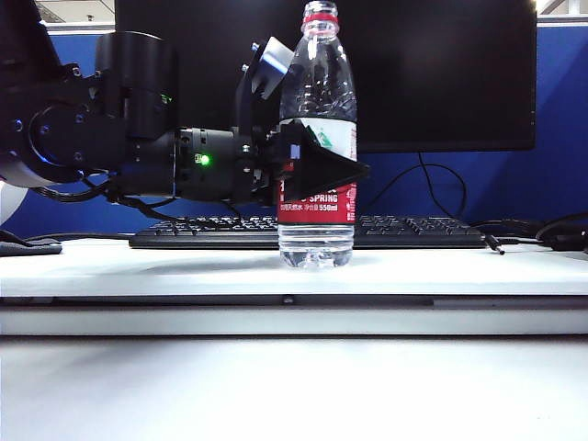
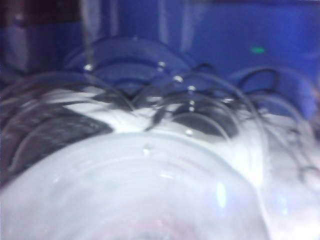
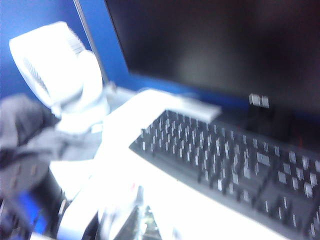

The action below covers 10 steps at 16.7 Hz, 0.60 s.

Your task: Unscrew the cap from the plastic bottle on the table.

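Now the bottle is braced, its cap off

Upright on the desk (image 1: 110,266), the plastic bottle (image 1: 317,138) is grasped at its label by the left gripper (image 1: 322,170), steadying it. Right gripper: out of view, clenched. Only the neck ring shows.

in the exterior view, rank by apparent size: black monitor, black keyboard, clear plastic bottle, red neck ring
1. Black monitor, largest.
2. Black keyboard or clear plastic water bottle: unsure, since the keyboard is partly hidden and farther away.
3. Small red neck ring, smallest.
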Each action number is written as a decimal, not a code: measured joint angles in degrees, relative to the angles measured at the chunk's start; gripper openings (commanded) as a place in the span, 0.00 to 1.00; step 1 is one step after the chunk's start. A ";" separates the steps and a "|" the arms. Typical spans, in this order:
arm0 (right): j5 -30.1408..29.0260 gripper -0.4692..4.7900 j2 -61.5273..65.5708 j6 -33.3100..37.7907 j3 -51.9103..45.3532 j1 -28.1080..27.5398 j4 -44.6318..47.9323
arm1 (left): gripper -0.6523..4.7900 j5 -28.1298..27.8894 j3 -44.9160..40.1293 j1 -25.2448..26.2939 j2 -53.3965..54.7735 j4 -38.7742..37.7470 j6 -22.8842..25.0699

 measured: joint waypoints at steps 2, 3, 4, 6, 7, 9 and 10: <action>0.02 0.09 -2.34 0.02 0.02 0.02 -4.07 | 0.62 -3.02 0.00 0.04 0.00 0.09 0.00; 0.02 0.09 -2.99 0.02 0.02 0.02 -4.96 | 0.62 -3.56 0.00 0.02 0.00 0.09 0.00; 0.02 0.09 -4.02 0.02 0.00 0.02 -5.88 | 0.62 -3.74 0.02 0.02 0.00 0.09 0.00; 0.04 0.09 -5.42 0.02 0.02 0.04 -6.29 | 0.64 -3.74 0.02 0.04 0.00 0.09 0.00; 0.02 0.09 -5.73 0.02 0.02 0.04 -6.32 | 0.66 -3.76 0.02 0.02 0.00 0.09 0.00; 0.04 0.09 -5.90 0.02 0.02 0.04 -7.50 | 0.83 -3.78 0.02 0.02 0.00 0.09 0.00; 0.04 0.09 -5.90 0.02 0.02 0.04 -8.26 | 0.87 -3.98 0.02 0.04 0.00 -0.31 0.02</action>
